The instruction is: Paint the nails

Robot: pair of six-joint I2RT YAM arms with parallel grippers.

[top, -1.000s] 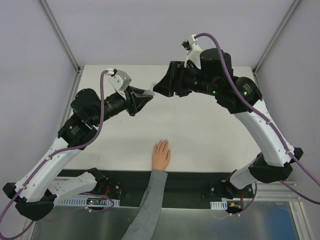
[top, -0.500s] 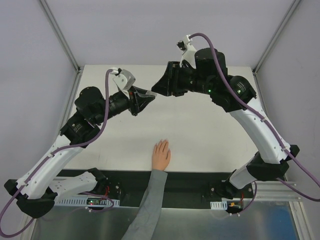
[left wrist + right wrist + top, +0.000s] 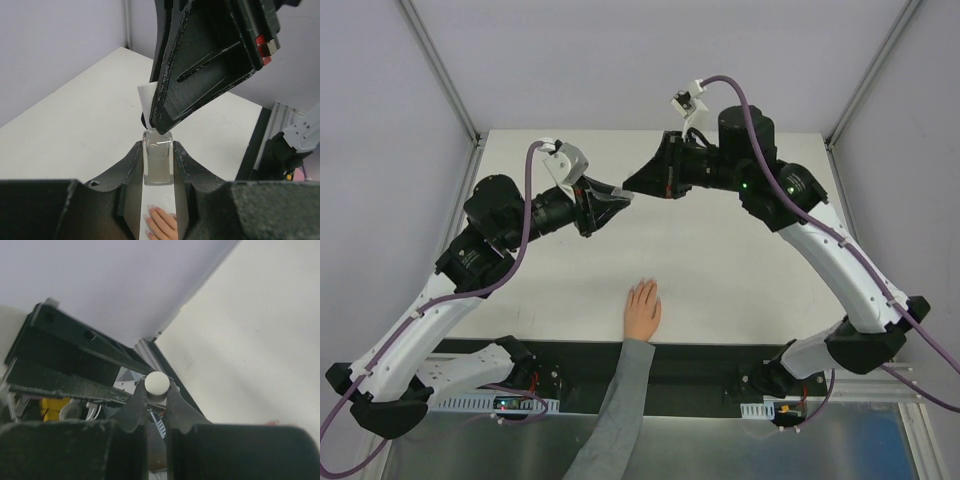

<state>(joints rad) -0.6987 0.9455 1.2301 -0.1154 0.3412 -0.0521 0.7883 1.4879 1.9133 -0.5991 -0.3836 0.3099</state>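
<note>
A pale hand (image 3: 643,310) lies flat near the table's front edge, its wrist in a grey sleeve (image 3: 620,400). Its nails (image 3: 645,285) point away from the arm bases, and these nails (image 3: 150,218) also show far below in the left wrist view. My left gripper (image 3: 613,198) (image 3: 158,146) is shut on a small clear bottle (image 3: 158,162), held up above the table's far half. My right gripper (image 3: 631,184) (image 3: 156,388) meets it tip to tip and is shut on the bottle's round white cap (image 3: 157,383). The right gripper's black body (image 3: 210,55) hides only part of the cap in the left wrist view.
The white table (image 3: 740,260) is bounded by grey walls and metal corner posts (image 3: 440,70). A black strip (image 3: 700,362) with the arm bases runs along the near edge. The sleeved forearm crosses that strip at the middle.
My right gripper has closed its fingers onto the bottle's cap. The right wrist has rolled slightly. The left gripper keeps hold of the bottle and the hand has not moved.
</note>
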